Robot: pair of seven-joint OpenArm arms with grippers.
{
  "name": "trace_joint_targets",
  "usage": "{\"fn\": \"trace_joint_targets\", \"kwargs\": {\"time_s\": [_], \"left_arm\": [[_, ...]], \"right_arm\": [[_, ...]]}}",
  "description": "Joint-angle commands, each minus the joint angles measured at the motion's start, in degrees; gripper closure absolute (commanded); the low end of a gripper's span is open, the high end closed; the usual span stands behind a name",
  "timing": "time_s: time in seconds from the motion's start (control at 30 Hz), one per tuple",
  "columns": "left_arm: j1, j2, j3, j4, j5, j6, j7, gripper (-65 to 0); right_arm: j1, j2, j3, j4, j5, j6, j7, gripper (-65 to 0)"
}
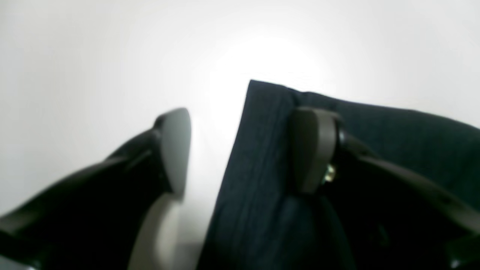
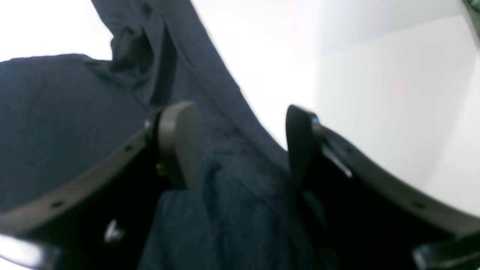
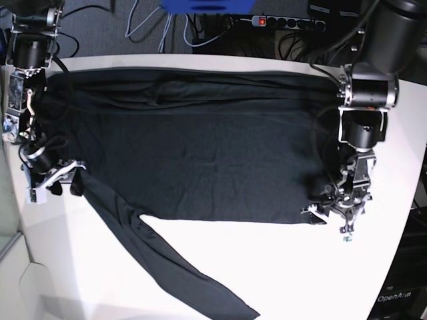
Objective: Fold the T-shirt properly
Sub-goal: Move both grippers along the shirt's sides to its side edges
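The T-shirt (image 3: 200, 153) lies spread flat across the white table (image 3: 280, 267), its body a wide black rectangle, with one long sleeve (image 3: 167, 267) trailing loose toward the near edge. We judge it light, soft and limp: the knit will sag and drag rather than hold a shape, and a single layer may slip out of a shallow pinch, so each grasp should take a good bite of cloth at a corner or hem.

Our left gripper (image 1: 240, 150) hovers at one lower corner of the body with its jaws spread wide; the cloth edge (image 1: 255, 157) runs between them, one pad over fabric and the other over bare table. Nothing is clamped there.

Our right gripper (image 2: 240, 146) sits at the opposite side, where the sleeve joins the body, jaws equally wide, with bunched fabric (image 2: 232, 168) lying between them but not pinched.

Those two places look like sensible holds: lifting both together would carry the near edge evenly, though the loose sleeve will likely trail.
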Motion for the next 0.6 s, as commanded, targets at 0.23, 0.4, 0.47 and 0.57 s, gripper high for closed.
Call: {"fn": "trace_joint_targets", "kwargs": {"time_s": [0.23,0.4,0.47,0.57], "left_arm": [[-1.4,0.5,4.5,0.6,-0.5,0.0,-2.5,-40.2],[-0.3,0.8,4.4,0.6,-0.4,0.0,-2.5,-38.2],[-0.1,0.8,4.4,0.6,-0.4,0.0,-2.6,-32.4],[0.7,0.8,4.4,0.6,-0.4,0.0,-2.7,-18.9]], "right_arm": [[0.9,1.1,0.2,1.1,0.6,0.4,1.4,-37.7],[0.9,1.1,0.2,1.1,0.6,0.4,1.4,-37.7],[0.9,1.1,0.2,1.1,0.6,0.4,1.4,-37.7],[0.9,1.1,0.2,1.1,0.6,0.4,1.4,-37.7]]}}
